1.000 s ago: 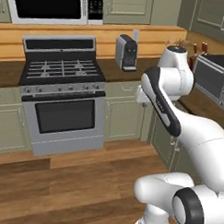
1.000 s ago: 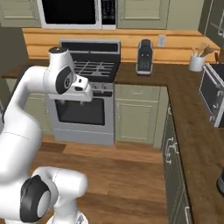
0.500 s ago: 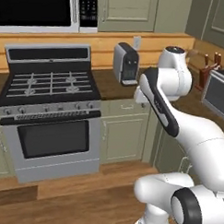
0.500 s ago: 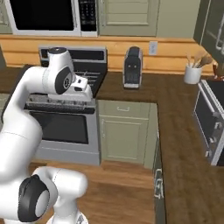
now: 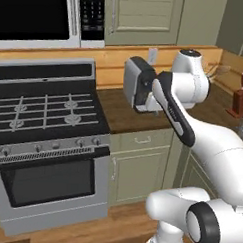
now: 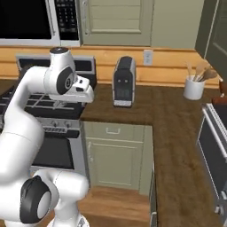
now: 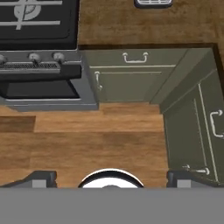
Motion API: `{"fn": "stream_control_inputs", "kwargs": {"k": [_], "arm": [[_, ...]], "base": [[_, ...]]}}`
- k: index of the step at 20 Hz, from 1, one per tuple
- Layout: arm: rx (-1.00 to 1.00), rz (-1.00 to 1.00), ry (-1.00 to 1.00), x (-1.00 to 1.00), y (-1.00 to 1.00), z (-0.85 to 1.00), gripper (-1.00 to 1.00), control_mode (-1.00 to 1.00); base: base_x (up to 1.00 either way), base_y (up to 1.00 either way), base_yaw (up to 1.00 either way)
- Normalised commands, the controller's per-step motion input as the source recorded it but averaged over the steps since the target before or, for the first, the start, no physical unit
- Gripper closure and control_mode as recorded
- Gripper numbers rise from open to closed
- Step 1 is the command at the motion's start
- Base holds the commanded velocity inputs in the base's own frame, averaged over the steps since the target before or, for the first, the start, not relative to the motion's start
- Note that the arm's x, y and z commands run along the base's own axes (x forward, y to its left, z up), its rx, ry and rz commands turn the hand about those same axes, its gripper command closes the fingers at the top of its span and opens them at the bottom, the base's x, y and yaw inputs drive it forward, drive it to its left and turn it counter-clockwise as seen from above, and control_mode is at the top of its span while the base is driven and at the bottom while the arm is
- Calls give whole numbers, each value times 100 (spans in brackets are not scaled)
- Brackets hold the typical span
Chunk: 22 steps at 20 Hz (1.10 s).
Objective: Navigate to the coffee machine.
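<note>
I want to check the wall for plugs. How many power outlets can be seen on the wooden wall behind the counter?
1. The outlet sits on the wall just right of the coffee machine. Others may be hidden behind the machine or the arm.

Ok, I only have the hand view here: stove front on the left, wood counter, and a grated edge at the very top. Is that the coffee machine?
Observer: Yes, that's its drip tray. The coffee machine stands upright on the counter, just right of the stove, with its black front turned toward the base.
Operator: Anything else on that counter?
Observer: A white utensil holder with wooden tools, further right near the back wall.
Operator: And above the machine?
Observer: A wall outlet just right of its top, with a closed cabinet overhead.
</note>
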Motion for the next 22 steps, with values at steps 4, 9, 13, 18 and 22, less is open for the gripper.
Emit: {"fn": "stream_control_inputs", "kwargs": {"k": [4, 9, 13, 18, 22], "arm": [[0, 0, 0, 0, 0, 0, -100, 100], [0, 0, 0, 0, 0, 0, -100, 100], [0, 0, 0, 0, 0, 0, -100, 100], [0, 0, 0, 0, 0, 0, -100, 100], [0, 0, 0, 0, 0, 0, -100, 100]], "base": [[100, -11, -8], [99, -21, -9], [78, -4, -4], [38, -1, -1], [48, -7, 0]]}}
